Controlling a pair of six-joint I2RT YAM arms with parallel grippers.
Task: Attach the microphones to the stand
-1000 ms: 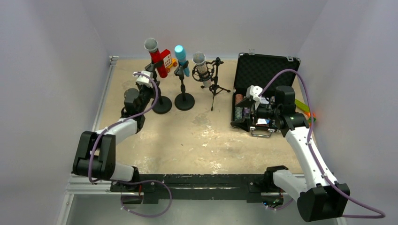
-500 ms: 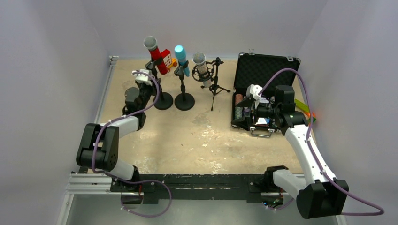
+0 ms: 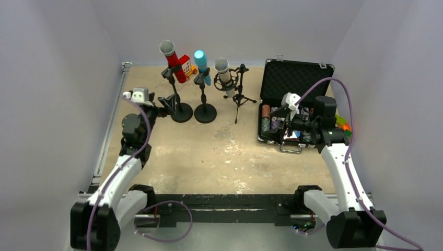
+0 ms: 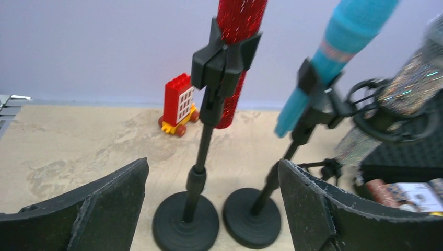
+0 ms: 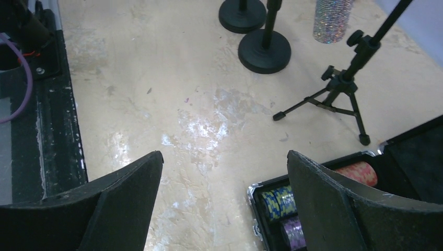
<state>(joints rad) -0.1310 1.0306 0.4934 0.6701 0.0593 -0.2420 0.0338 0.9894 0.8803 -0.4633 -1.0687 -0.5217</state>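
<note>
Three microphones sit in clips on black stands at the back of the table. The red-glitter microphone (image 3: 174, 64) (image 4: 237, 21) is on the left round-base stand (image 3: 181, 114) (image 4: 185, 222). The light blue microphone (image 3: 202, 66) (image 4: 334, 57) is on the middle stand (image 3: 205, 112) (image 4: 252, 217). The silver-glitter microphone (image 3: 225, 77) (image 4: 412, 83) hangs in the tripod stand (image 3: 239, 99) (image 5: 339, 89). My left gripper (image 3: 166, 104) (image 4: 212, 161) stands open just short of the left stand's base, holding nothing. My right gripper (image 3: 280, 125) (image 5: 223, 152) is open and empty over the case's near-left corner.
An open black case (image 3: 313, 78) (image 5: 407, 157) with poker chips (image 5: 284, 201) lies at the right. A red toy brick vehicle (image 3: 187, 65) (image 4: 176, 104) stands by the back wall. Walls close in the table on the left, back and right.
My left gripper has opened and drawn back, up and leftward, from the red microphone's stand. The right arm has shifted slightly to the right, still open.
</note>
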